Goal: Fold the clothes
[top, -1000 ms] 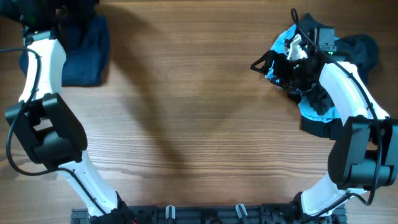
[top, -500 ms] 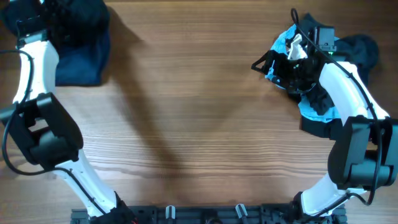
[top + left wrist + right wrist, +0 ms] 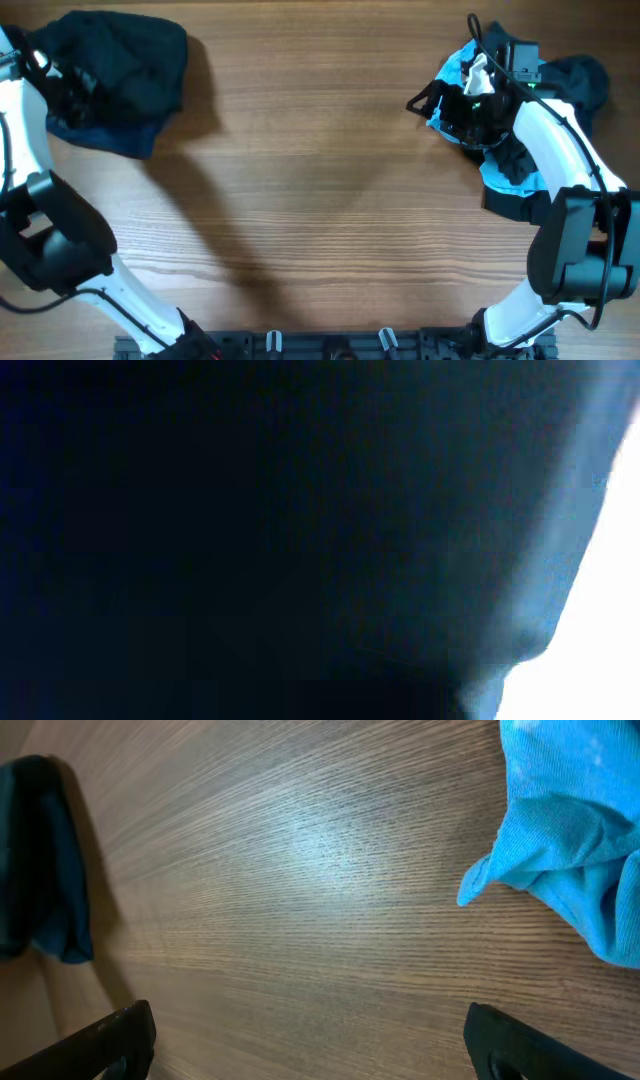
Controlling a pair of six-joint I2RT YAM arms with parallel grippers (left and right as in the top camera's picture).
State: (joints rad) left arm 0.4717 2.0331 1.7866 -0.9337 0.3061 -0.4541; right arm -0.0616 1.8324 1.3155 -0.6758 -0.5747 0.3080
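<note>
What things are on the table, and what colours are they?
black garment: one, black, top left, bunched on the navy one
navy-blue garment: one, navy, top left, poking out underneath
light-blue garment: one, light blue, right pile
dark garment: at least one, black, right pile
table: one, brown wood, under everything
left arm: one, white and black, left side, jaws hidden in dark cloth
right arm: one, white and black, over right pile, jaws open

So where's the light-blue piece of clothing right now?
In the overhead view the light-blue garment lies on the robot's right side of the table, partly under the right arm, beside a dark garment.
</note>
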